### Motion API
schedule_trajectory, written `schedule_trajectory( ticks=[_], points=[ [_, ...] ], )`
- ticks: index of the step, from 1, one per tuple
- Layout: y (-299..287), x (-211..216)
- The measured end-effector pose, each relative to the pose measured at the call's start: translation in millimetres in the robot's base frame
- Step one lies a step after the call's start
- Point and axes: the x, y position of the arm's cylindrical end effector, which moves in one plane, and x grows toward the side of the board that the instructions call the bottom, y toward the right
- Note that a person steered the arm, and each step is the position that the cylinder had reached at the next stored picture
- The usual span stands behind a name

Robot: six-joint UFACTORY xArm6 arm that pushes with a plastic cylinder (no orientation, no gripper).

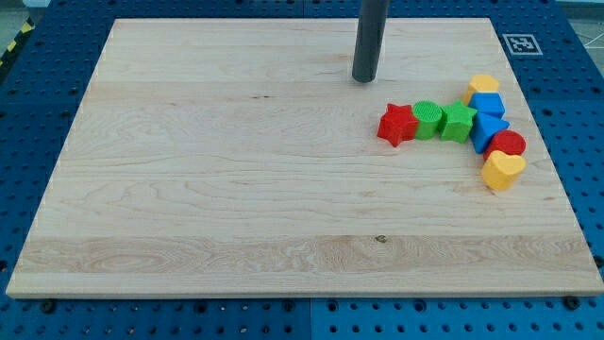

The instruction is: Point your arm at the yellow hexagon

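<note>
My tip [364,79] rests on the wooden table [236,189]; I have no jaws here. The small yellow hexagon block [483,85] sits at three o'clock from it, well apart, touching the blue cube block [488,103].

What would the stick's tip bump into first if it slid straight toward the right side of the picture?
Probably the yellow hexagon. My tip sits left of it at about the same height in the view, above the red star and green blocks, with bare board between. Depth is hard to judge.

Yellow hexagon [483,85] at the view's right; seemingly touching blue cube [488,104].
</note>
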Motion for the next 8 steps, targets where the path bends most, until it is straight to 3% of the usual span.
schedule_trajectory(
  ticks=[4,6,8],
  points=[
    [-0.4,-18.0],
    [45.3,-53.1],
    [126.4,-55.1]
  ],
)
